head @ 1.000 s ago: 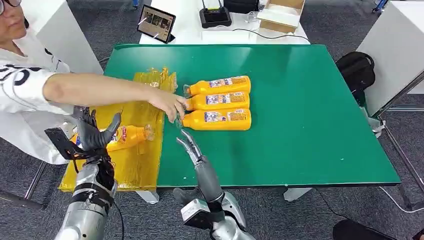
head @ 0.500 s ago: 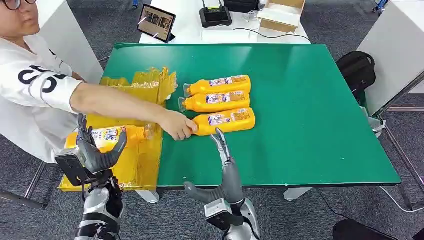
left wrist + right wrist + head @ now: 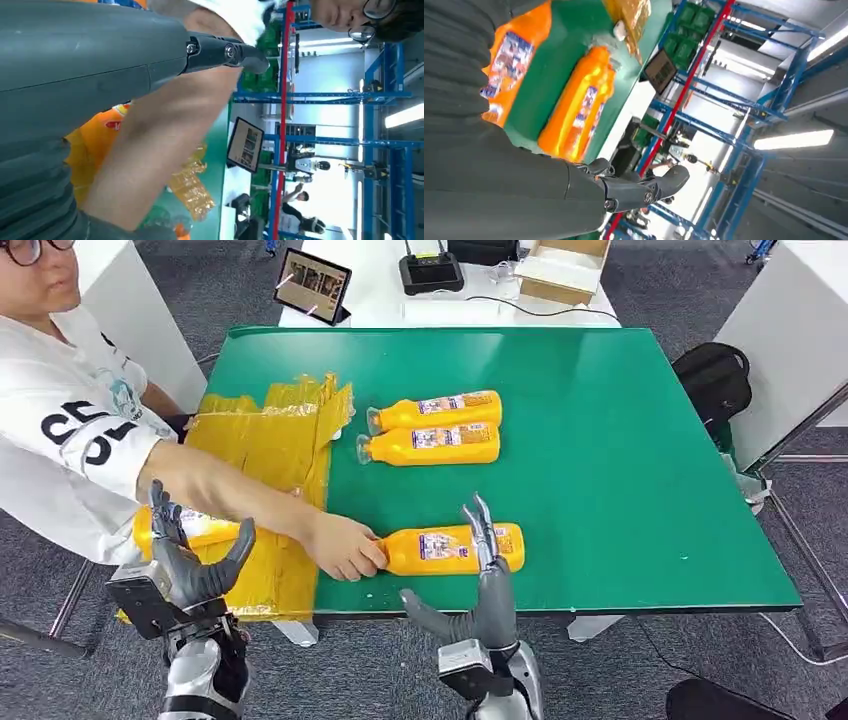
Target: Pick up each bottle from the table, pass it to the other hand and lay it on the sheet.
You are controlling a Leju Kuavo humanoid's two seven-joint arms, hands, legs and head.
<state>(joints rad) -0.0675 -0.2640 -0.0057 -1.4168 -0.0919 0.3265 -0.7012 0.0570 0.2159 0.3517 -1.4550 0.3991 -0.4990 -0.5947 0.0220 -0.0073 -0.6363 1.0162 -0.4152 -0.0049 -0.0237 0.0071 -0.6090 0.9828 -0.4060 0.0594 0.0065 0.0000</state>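
Orange labelled bottle [image 3: 452, 548] flat on green table [image 3: 620, 470], right hand [image 3: 487, 575] spread, empty.

Grey carpet floor [image 3: 640, 665], white tables [image 3: 380, 300], blue shelving [image 3: 380, 95]

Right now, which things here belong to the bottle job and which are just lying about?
Part of the job:
near bottle, held at its neck by a person's hand
two far bottles
bottle on the sheet
yellow sheet
left hand
right hand

Just lying about:
tablet
cardboard box
black device
black bag
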